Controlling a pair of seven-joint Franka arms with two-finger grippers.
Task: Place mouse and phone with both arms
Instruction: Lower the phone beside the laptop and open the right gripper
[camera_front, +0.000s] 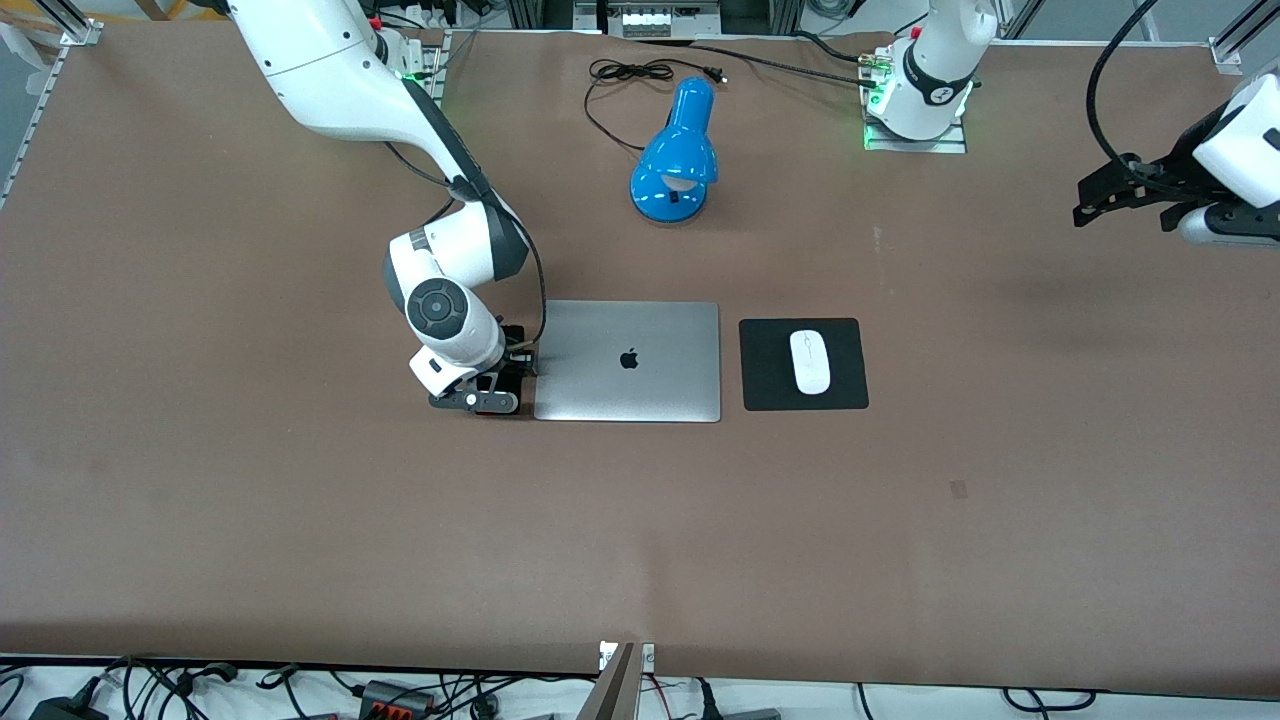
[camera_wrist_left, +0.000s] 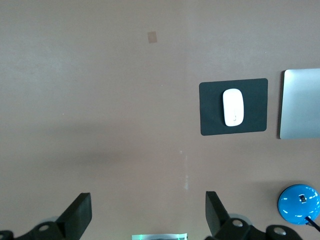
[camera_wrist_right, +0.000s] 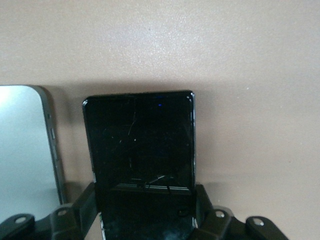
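The black phone lies flat on the table close beside the closed silver laptop, at the laptop's edge toward the right arm's end. My right gripper is low over it, its fingers pressed against the phone's two long sides; in the front view the phone is mostly hidden under the hand. The white mouse rests on the black mouse pad, beside the laptop toward the left arm's end; it also shows in the left wrist view. My left gripper is open and empty, held high over bare table at the left arm's end.
A blue desk lamp with a black cord lies farther from the front camera than the laptop. The two arm bases stand along the table's back edge. The brown table stretches bare nearer the front camera.
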